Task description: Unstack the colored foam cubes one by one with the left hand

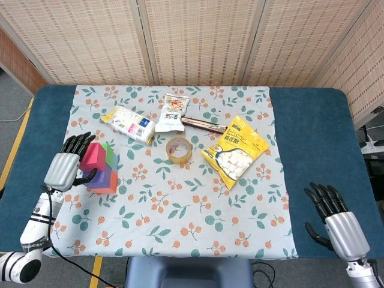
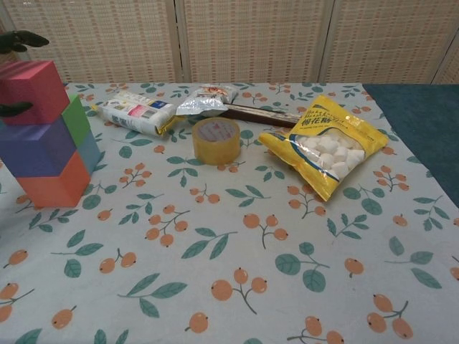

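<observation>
Two robot hands frame a floral-clothed tabletop (image 1: 198, 228), but only the left hand (image 1: 65, 165), at the left of the head view, is at work. It hovers against the left side of the stack of foam cubes (image 1: 101, 168), fingers spread and empty, its dark fingertips (image 2: 21, 39) just showing at the upper left edge of the chest view beside the pink cube (image 2: 32, 92). That pink cube tops the stack, sitting on a purple cube (image 2: 36, 149) with an orange cube (image 2: 54, 183) at the bottom; a green cube (image 2: 76, 118) and a blue one stand behind. Whether the fingers already touch the pink cube cannot be told.

The step in hand looks like the reach for the first, topmost cube. The next move would call for closing thumb and fingers around the pink cube alone and lifting it straight up, without pushing the soft stack over to the right.

The right hand (image 1: 336, 222) waits at the lower right of the head view, fingers apart, holding nothing. A tape roll (image 1: 179, 149) and a yellow snack bag (image 1: 235, 150) lie mid-frame, well apart from the stack.
</observation>
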